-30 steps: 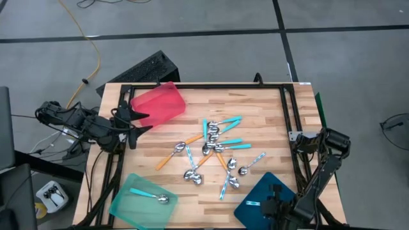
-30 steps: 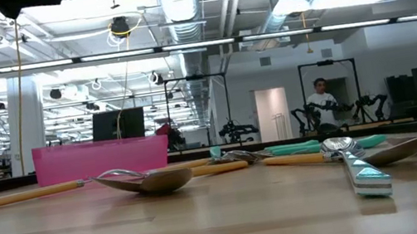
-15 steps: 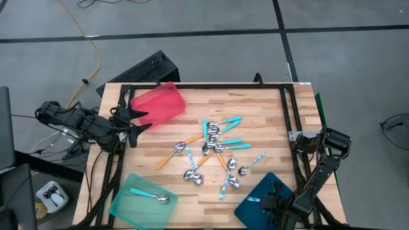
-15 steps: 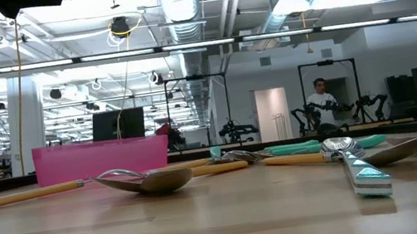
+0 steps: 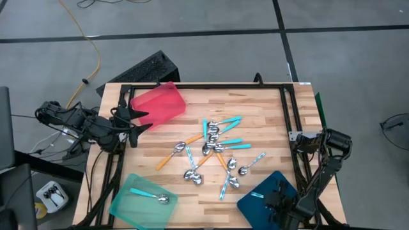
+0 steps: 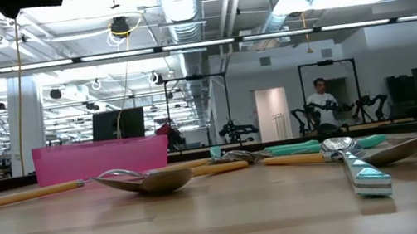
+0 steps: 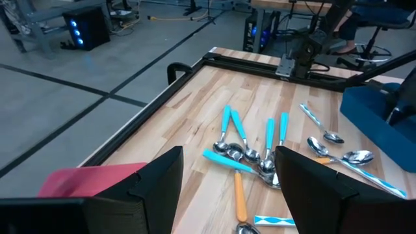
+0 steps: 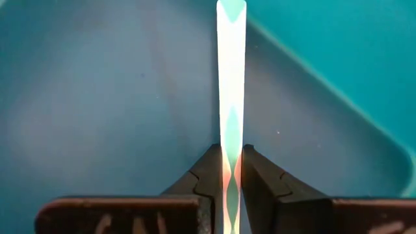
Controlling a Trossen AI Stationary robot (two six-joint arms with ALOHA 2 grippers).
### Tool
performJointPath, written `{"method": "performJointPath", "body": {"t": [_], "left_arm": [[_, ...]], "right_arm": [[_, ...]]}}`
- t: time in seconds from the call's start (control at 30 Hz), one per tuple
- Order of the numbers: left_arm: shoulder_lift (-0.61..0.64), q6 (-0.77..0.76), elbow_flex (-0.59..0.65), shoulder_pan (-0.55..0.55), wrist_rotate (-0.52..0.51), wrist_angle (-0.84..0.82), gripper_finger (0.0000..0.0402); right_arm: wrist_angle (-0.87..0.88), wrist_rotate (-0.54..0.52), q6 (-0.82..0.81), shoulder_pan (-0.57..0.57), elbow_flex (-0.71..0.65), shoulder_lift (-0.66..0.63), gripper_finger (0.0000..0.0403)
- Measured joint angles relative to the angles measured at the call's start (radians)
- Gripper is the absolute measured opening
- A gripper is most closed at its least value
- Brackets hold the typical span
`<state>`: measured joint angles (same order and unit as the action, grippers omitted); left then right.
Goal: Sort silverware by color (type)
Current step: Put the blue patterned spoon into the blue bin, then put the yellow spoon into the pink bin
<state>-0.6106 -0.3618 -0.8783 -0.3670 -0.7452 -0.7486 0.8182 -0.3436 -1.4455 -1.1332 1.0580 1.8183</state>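
Several spoons with orange, turquoise and pale blue patterned handles (image 5: 214, 150) lie in a loose pile at the table's middle, also seen in the left wrist view (image 7: 260, 156) and the low view (image 6: 349, 153). One turquoise spoon (image 5: 150, 195) lies in the mint-green tray (image 5: 128, 211). My right gripper (image 8: 232, 170) is over the dark-blue tray (image 5: 281, 182) at the near right corner, shut on a pale blue patterned spoon (image 5: 257, 195). My left gripper (image 7: 227, 195) waits open at the table's left edge beside the red tray (image 5: 158, 104). My right gripper pinches the patterned spoon's handle (image 8: 231, 146) between its two fingers (image 8: 209, 170), which lie along the handle. The handle's free end (image 8: 231, 13) reaches out past the fingertips over the tray's floor. The bowl is hidden behind the gripper, and I cannot tell whether the spoon rests on the tray.
A black frame (image 5: 211, 86) runs along the table's far, left and right sides. The red tray shows pink in the low view (image 6: 102, 159). Bare wood lies between the pile and the near edge (image 5: 198, 204). A person stands far off in the room (image 6: 323, 103).
My right gripper has carried the patterned spoon a little toward the far and right edges over the dark-blue tray, staying shut on it.
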Motion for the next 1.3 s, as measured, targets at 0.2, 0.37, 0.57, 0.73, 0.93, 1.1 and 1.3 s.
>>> {"method": "performJointPath", "body": {"t": [0.2, 0.37, 0.57, 0.73, 0.93, 1.1, 1.3], "left_arm": [[0.000, 0.000, 0.000, 0.000, 0.000, 0.000, 0.0226], [0.000, 0.000, 0.000, 0.000, 0.000, 0.000, 0.0226], [0.000, 0.000, 0.000, 0.000, 0.000, 0.000, 0.0226], [0.000, 0.000, 0.000, 0.000, 0.000, 0.000, 0.0226], [0.000, 0.000, 0.000, 0.000, 0.000, 0.000, 0.0226], [0.000, 0.000, 0.000, 0.000, 0.006, -0.001, 0.0226], [0.000, 0.000, 0.000, 0.000, 0.007, -0.002, 0.0226]], "right_arm": [[0.076, 0.006, -0.112, 0.001, 0.000, 0.000, 0.0101], [0.095, 0.007, -0.129, 0.002, 0.000, 0.000, 0.0136], [0.094, 0.008, -0.129, 0.010, 0.002, 0.001, 0.0183], [0.092, 0.008, -0.128, 0.010, 0.022, -0.011, 0.0211], [0.116, 0.007, -0.126, 0.018, 0.046, -0.050, 0.0219], [0.116, -0.039, -0.101, 0.040, 0.069, -0.120, 0.0219], [0.112, -0.195, 0.031, 0.111, 0.121, -0.230, 0.0219]]}}
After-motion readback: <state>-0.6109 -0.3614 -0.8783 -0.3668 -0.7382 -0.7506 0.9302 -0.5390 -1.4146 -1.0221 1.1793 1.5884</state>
